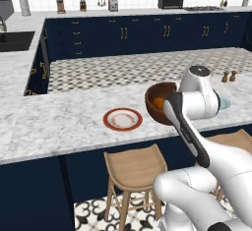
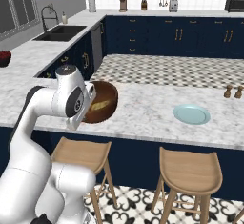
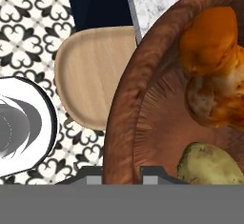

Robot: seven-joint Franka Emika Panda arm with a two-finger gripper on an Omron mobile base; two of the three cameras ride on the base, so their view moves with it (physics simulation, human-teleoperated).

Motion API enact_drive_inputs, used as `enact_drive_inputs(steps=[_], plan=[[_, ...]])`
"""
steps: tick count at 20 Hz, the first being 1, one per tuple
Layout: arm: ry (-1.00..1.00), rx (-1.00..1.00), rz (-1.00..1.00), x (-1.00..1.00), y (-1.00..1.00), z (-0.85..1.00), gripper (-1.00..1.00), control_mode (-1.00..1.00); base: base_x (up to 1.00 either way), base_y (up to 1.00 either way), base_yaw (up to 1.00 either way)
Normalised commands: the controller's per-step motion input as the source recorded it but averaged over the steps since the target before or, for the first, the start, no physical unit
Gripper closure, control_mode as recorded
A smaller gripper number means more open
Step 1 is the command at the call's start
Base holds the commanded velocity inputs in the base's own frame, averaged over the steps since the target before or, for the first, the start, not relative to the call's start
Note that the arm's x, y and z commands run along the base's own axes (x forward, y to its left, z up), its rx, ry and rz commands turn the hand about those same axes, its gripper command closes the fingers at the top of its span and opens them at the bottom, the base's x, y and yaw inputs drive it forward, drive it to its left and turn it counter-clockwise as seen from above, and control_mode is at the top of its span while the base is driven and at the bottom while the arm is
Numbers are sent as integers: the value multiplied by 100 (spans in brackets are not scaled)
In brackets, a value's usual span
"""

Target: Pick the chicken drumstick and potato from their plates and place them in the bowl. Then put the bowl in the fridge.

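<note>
My gripper (image 3: pixel 122 173) is shut on the rim of the dark reddish-brown bowl (image 3: pixel 143 123), with one fingertip on each side of the wall. The bowl (image 1: pixel 156 97) hangs tilted just above the counter's front edge, beside my wrist (image 2: pixel 78 101). Inside it lie the orange-brown chicken drumstick (image 3: pixel 212 70) and the yellowish potato (image 3: pixel 209 163). An orange patch of the drumstick (image 1: pixel 158 102) shows in the bowl's mouth. The white plate with the red-brown rim (image 1: pixel 122 119) sits bare on the counter to the left. The pale blue plate (image 2: pixel 191 114) lies bare to the right. The fridge is out of view.
Wooden stools (image 2: pixel 189 169) (image 1: pixel 134 165) stand under the counter's front edge, one (image 3: pixel 93 75) right below the bowl. Two small shakers (image 2: pixel 233 92) stand at the counter's far right. A sink (image 2: pixel 59 32) is set in the left counter.
</note>
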Motion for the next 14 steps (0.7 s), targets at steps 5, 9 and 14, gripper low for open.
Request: enact_drive_inputs(steps=[5,9,14], plan=[[2,1,0,-6,0,-1,100,-100,0,0,0],[0,0,0,0,0,0,100,-100,0,0,0],[0,0,0,0,0,0,100,100,-38,-2,-1]])
